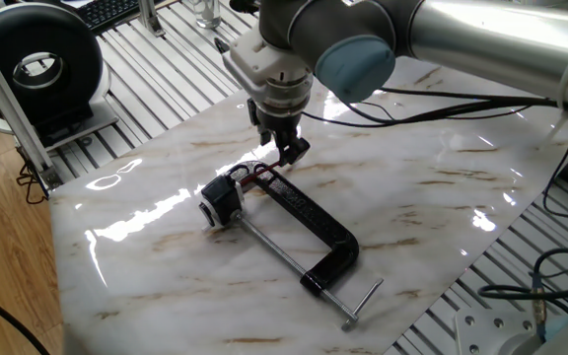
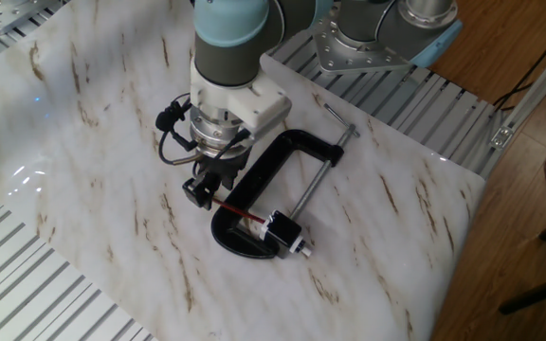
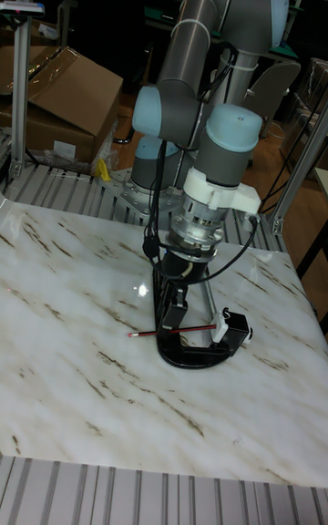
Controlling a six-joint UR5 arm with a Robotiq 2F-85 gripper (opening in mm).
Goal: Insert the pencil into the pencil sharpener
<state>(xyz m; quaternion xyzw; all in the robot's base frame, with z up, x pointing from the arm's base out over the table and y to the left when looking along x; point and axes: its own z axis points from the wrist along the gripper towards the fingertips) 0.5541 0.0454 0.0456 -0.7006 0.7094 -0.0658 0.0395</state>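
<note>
**Pencil at sharpener: handling and obstructions**

Pencil [image 3: 173, 331]: thin, light, stiff, likely snappable; lies across the C-clamp's [image 1: 309, 222] frame, one end at the pencil sharpener [image 1: 220, 202]. Best taken near its free tail. Claw [image 2: 202, 186]: poised over that tail; whether it grips cannot be told. Clamp's black frame lies close by on the marble bench [image 1: 442, 207], crowding the approach.

The arm reaches in from the right, its hand [image 1: 289, 153] pointing down over the far end of a black C-clamp [image 1: 304, 229] lying on the marbled desk [image 1: 442, 197]. The pencil [image 1: 269, 170] shows red just below the fingers, leading left to the pencil sharpener [image 1: 220, 202]. A round black device [image 1: 39, 64] stands far left.
</note>
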